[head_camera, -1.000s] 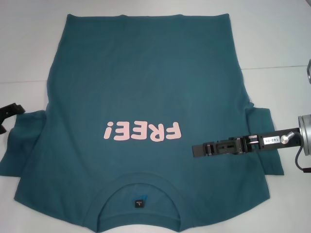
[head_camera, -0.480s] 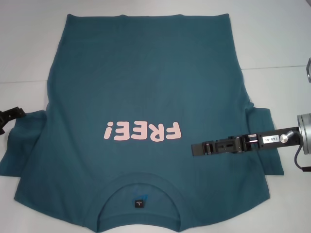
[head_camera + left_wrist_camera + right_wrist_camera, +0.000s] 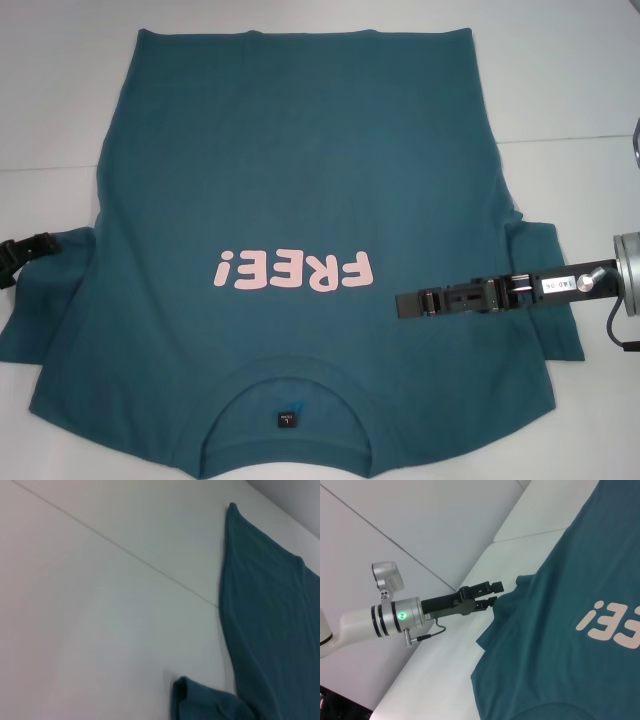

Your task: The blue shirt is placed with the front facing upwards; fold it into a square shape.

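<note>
On the white table (image 3: 580, 80) the blue shirt (image 3: 300, 180) lies flat, left gripper (image 3: 496, 593) fully open at its sleeve edge.

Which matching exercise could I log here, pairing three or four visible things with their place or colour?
Column 1:
1. left tool
2. right tool
3. "FREE!" lettering
4. neck label

Column 2:
A. pink
B. inside the collar, nearest the robot
C. at the tip of the blue shirt's left sleeve
D. over the chest, on the shirt's right side

Pairs: 1-C, 2-D, 3-A, 4-B
</note>
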`<state>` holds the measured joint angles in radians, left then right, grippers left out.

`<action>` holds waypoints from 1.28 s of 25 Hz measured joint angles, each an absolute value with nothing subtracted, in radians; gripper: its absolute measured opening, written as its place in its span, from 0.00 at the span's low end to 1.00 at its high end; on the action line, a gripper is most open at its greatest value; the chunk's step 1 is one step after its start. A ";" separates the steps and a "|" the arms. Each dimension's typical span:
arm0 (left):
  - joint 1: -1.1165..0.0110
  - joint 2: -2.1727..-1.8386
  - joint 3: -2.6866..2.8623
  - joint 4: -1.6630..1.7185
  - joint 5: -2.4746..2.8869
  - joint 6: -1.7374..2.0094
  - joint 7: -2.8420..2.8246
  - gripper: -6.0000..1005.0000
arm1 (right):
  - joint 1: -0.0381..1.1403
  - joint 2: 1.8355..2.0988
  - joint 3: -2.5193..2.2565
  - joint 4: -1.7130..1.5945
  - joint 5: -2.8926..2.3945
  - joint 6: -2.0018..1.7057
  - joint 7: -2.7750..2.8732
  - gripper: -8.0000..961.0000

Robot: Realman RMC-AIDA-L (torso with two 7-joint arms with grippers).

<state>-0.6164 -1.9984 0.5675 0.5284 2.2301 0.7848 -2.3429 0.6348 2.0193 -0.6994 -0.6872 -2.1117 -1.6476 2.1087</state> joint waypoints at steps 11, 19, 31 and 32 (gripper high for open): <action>-0.625 -1.996 0.568 0.512 2.231 0.810 -2.345 0.91 | 0.631 2.018 -0.699 -0.687 -2.109 -1.646 2.108 0.98; -0.632 -1.996 0.587 0.511 2.232 0.839 -2.354 0.91 | 0.630 2.016 -0.699 -0.687 -2.107 -1.646 2.108 0.98; -0.643 -1.987 0.586 0.522 2.294 0.859 -2.432 0.81 | 0.630 2.013 -0.697 -0.687 -2.108 -1.645 2.108 0.98; -0.644 -1.987 0.586 0.522 2.295 0.859 -2.433 0.78 | 0.630 2.012 -0.695 -0.687 -2.108 -1.645 2.108 0.98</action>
<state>-0.6440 -1.9868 0.5862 0.5220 2.2954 0.8592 -2.4326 0.6302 2.0119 -0.6953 -0.6872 -2.1076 -1.6452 2.1078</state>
